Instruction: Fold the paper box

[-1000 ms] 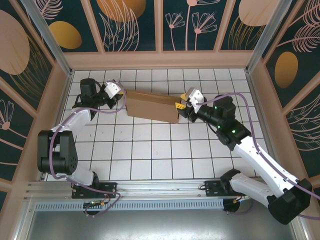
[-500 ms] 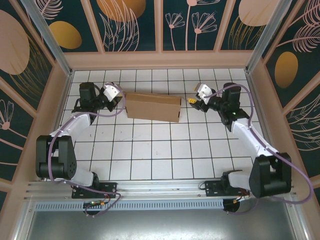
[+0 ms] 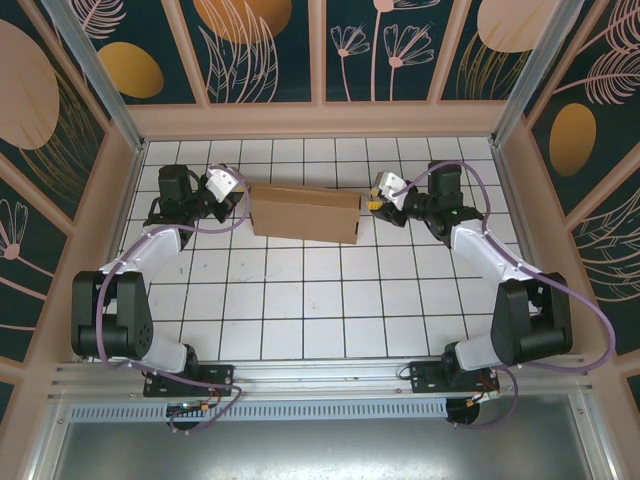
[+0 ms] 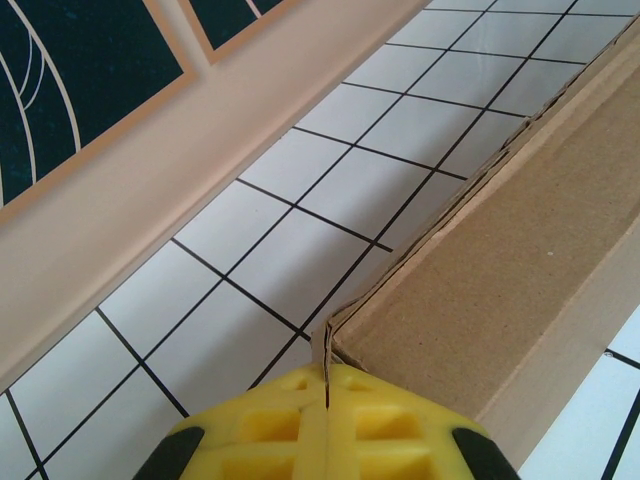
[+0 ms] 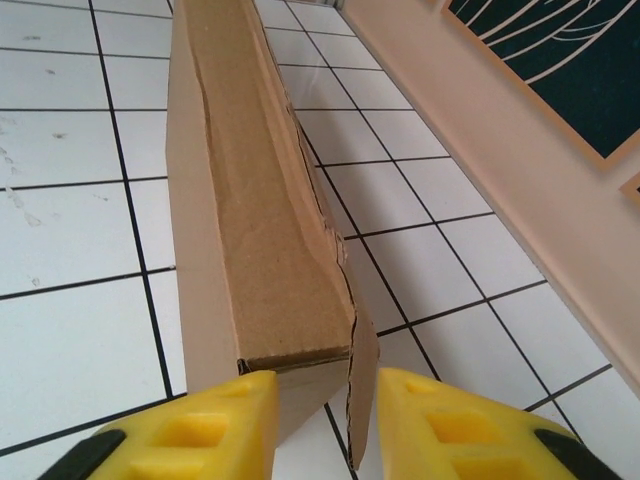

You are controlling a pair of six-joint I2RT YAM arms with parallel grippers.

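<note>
The right gripper [image 5: 328, 390] swings back in, jaws open astride the end flap [image 5: 362, 385] of the plain brown cardboard paper box [image 3: 305, 213]. The left gripper [image 4: 325, 385] stays closed at the opposite corner, perhaps nipping an edge. Tucking looks next.

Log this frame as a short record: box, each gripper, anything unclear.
box: brown, closed up but for an end flap, lying across the far half of the tiled table
left gripper: shut, tips at a box corner
right gripper: open, a loose end flap between its fingers
unclear: whether the left gripper pinches any cardboard
</note>
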